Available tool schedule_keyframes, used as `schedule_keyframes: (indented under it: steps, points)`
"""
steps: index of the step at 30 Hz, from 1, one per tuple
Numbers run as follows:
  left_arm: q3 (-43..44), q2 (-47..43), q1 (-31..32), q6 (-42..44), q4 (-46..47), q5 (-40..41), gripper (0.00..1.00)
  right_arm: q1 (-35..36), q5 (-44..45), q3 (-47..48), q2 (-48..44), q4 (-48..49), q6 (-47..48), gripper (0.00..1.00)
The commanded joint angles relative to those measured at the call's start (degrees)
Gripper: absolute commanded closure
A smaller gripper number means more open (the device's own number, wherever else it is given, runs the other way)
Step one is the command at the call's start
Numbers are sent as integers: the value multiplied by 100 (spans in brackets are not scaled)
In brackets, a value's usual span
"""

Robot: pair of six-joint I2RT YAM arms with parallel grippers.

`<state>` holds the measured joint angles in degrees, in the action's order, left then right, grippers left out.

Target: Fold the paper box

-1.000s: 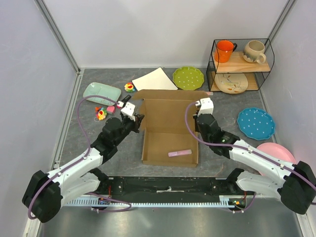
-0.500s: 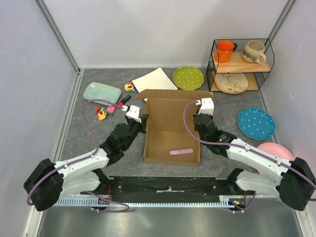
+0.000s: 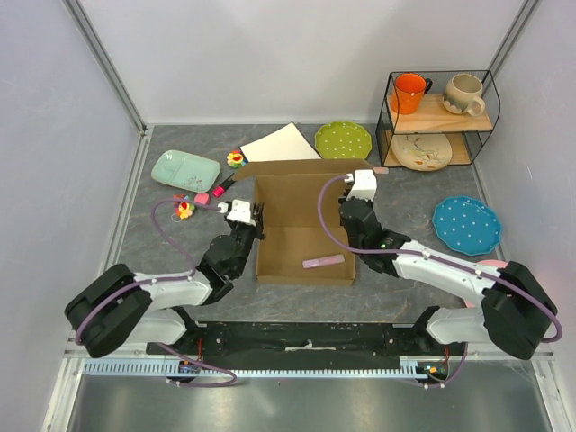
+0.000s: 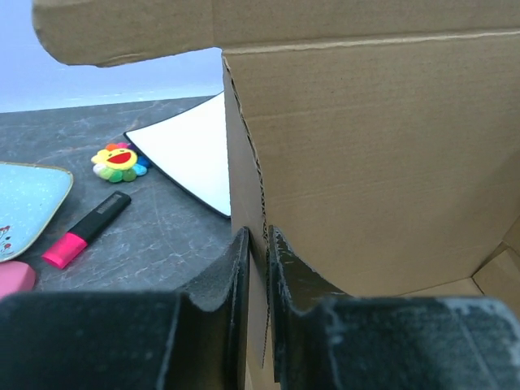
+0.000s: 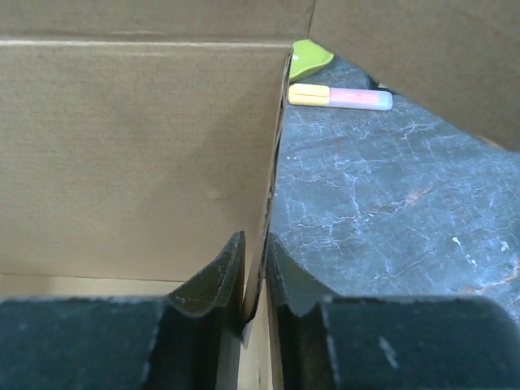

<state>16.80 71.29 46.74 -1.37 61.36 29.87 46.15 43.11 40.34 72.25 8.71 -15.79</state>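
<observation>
Two grippers, one per side wall. The left gripper (image 4: 258, 237) is pinched almost closed on the left wall of the paper box (image 3: 301, 193). The right gripper (image 5: 254, 241) is clamped the same way on the right wall. The box sits on the table (image 3: 297, 301) between the arms, walls upright. A pink marker (image 3: 324, 262) lies on the box floor near its front edge.

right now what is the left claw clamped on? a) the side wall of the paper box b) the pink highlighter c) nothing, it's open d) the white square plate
A: the left wrist view shows the left claw pinching the upright cardboard edge of the paper box, while the pink highlighter lies apart on the table.
</observation>
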Motion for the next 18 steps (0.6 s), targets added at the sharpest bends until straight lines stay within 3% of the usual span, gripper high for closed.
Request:
schedule_keyframes:
  steps: [1,9,18]
  points:
    - [174,429,204,391,1246,-96,81,184,-392,475,280,965,-170,77]
    - [201,1053,230,523,2037,520,81,157,-172,309,544,1536,-258,76]
    - [-133,1142,239,462,2573,388,78,140,-259,-596,677,2952,-214,72]
